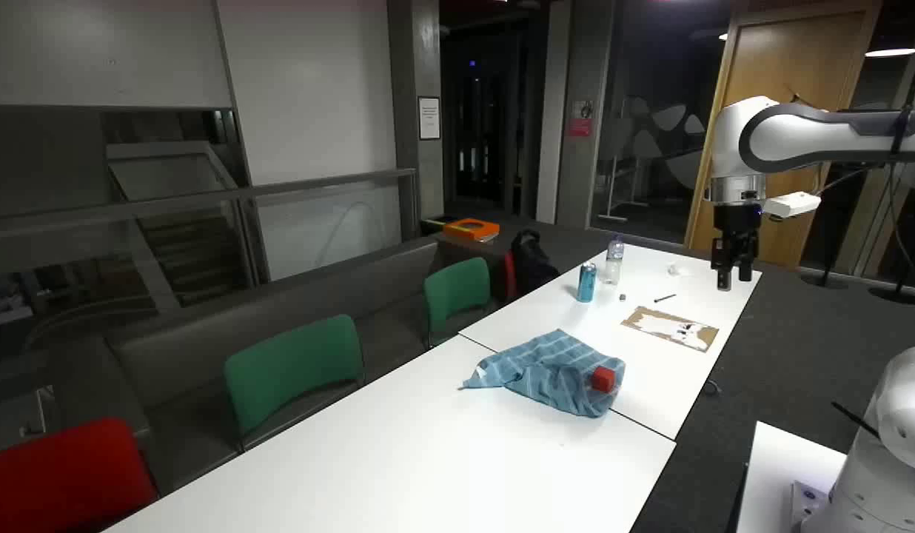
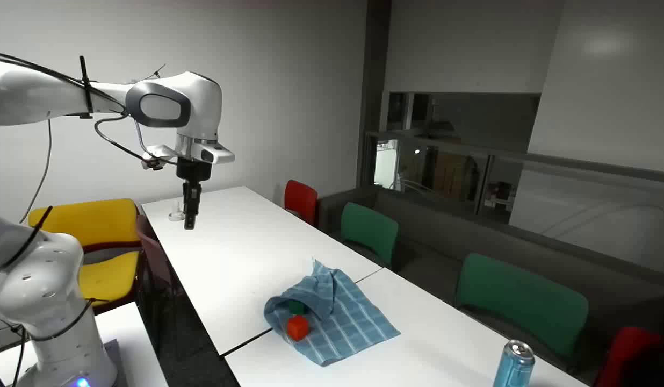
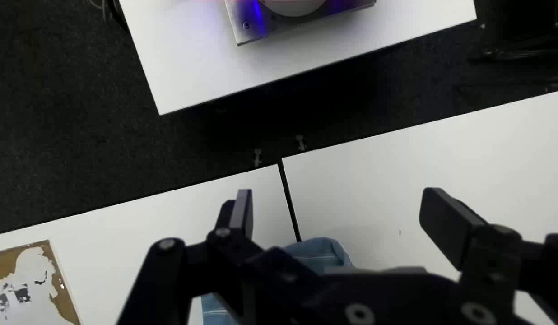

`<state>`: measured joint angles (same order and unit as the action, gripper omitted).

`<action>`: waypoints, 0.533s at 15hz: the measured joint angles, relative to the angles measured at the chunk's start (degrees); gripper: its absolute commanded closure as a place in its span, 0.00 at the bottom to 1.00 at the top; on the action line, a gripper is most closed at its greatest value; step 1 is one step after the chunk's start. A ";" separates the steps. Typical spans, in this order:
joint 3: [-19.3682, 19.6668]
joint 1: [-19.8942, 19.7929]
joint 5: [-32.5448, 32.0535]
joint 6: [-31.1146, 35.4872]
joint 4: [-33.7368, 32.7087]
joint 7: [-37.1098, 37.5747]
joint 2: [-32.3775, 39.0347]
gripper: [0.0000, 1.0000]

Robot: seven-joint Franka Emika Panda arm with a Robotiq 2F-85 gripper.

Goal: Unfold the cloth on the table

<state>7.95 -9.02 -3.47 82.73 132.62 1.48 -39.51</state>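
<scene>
Pincer (image 3: 337, 203): fingers (image 3: 446, 221) spread apart, nothing between, hanging well clear of the tabletop (image 1: 398, 451). Cloth (image 2: 340, 325): crumpled on the tabletop across the seam (image 2: 247, 342), a red block (image 2: 297, 328) on it. Governing relation: the cloth lies below the pincer and, judged from the wrist view, farther from the base (image 2: 69, 344); reach required: down and outward.

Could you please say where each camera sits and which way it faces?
In an exterior view: higher than the table, facing along it, a wooden door beyond; arm, tool and base at picture right.
In an exterior view: likewise high, facing back along the table, a white wall beyond; same parts at left.
Wrist view: on the arm, facing down at floor, table and partly hidden cloth; tool fingers and part of the base show.
Both exterior views share the cloth, blue can and green chairs.
</scene>
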 measured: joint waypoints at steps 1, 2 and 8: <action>0.00 0.00 0.00 0.00 0.00 0.00 0.00 0.00; 0.00 0.00 0.00 0.00 0.00 0.00 0.00 0.00; 1.78 0.16 1.69 3.06 -0.92 -1.91 2.33 0.00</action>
<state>9.73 -8.86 -1.78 85.79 131.70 -0.43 -37.18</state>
